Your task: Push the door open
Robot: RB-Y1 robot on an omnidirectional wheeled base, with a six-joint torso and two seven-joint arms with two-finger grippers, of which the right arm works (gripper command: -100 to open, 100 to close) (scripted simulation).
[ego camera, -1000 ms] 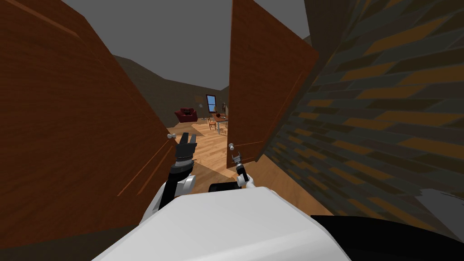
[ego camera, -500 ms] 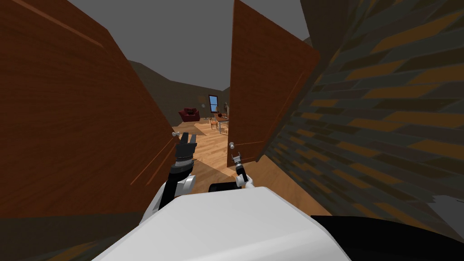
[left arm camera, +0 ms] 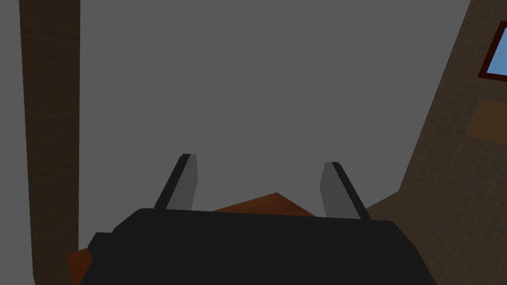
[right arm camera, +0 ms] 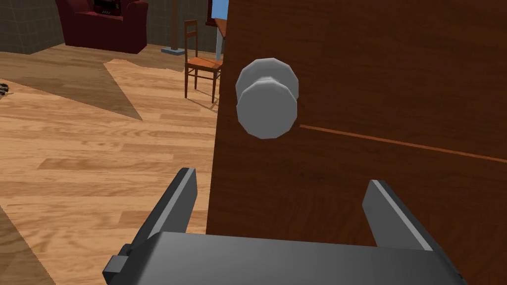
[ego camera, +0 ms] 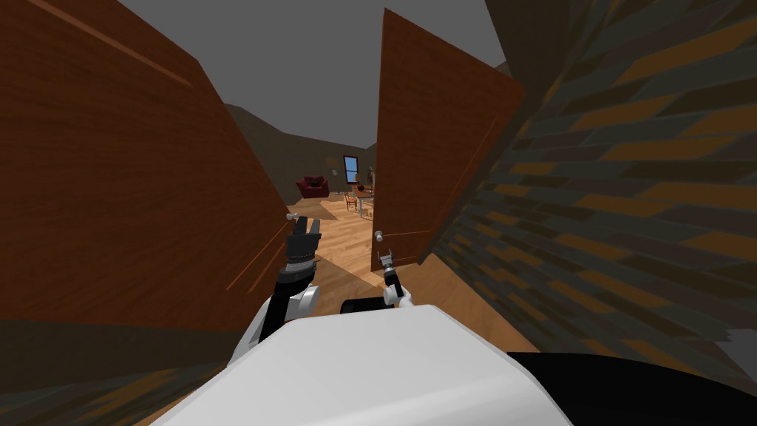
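Right gripper (right arm camera: 280, 177), fingers spread, close to but clear of round grey knob (right arm camera: 267, 99) at edge of ajar brown wooden door (right arm camera: 371, 74); left gripper (ego camera: 304, 222), fingers also spread, left of that knob, beside second brown door (ego camera: 111, 185).

Body of left claw (left arm camera: 260, 161) black, boxy; two thin blade fingers (left arm camera: 184, 185), light grey faces, dark outer edges. Body of right claw (right arm camera: 281, 176) dark grey, small square lug at corner, same grey blades. Left forearm (ego camera: 279, 303) black, grey ribbed wrist band; white rounded joint caps on both arms.
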